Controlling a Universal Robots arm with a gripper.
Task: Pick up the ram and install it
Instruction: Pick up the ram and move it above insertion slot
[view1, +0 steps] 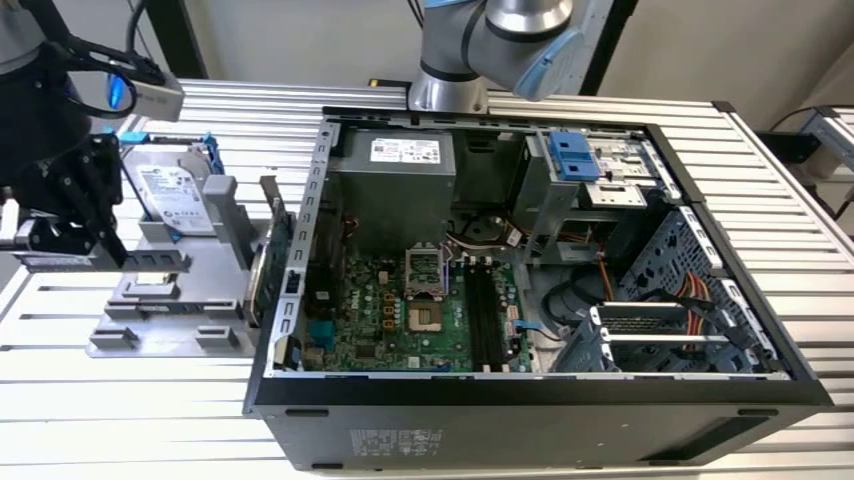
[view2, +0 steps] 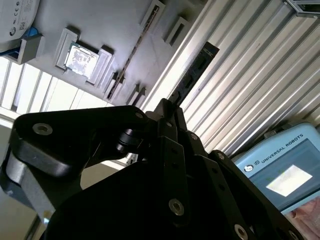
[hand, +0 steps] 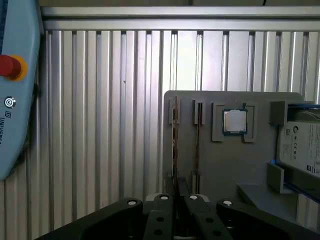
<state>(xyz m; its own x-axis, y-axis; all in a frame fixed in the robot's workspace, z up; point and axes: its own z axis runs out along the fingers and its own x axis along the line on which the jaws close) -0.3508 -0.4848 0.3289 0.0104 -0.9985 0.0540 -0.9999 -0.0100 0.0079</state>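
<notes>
The ram (hand: 174, 145) shows edge-on as a thin dark strip between my fingertips, lined up with the outermost slot of the grey holder (hand: 225, 165). In the second wrist view the ram (view2: 197, 67) is a dark notched stick reaching away from my gripper (view2: 167, 107) over the ribbed table beside the holder's edge. My gripper (hand: 178, 197) is shut on the ram's middle. In the exterior view my gripper (view1: 64, 225) hangs over the holder (view1: 160, 300) at the exterior view's left. The stick is free of its slot.
The open computer case (view1: 534, 390) lies in the middle, with long memory slots (view1: 483, 310) on its board. The holder also carries a silver hard drive (view1: 174, 195), a green card (view1: 274, 265) and a processor chip (hand: 234, 121). A blue pendant (hand: 15, 100) lies on the table.
</notes>
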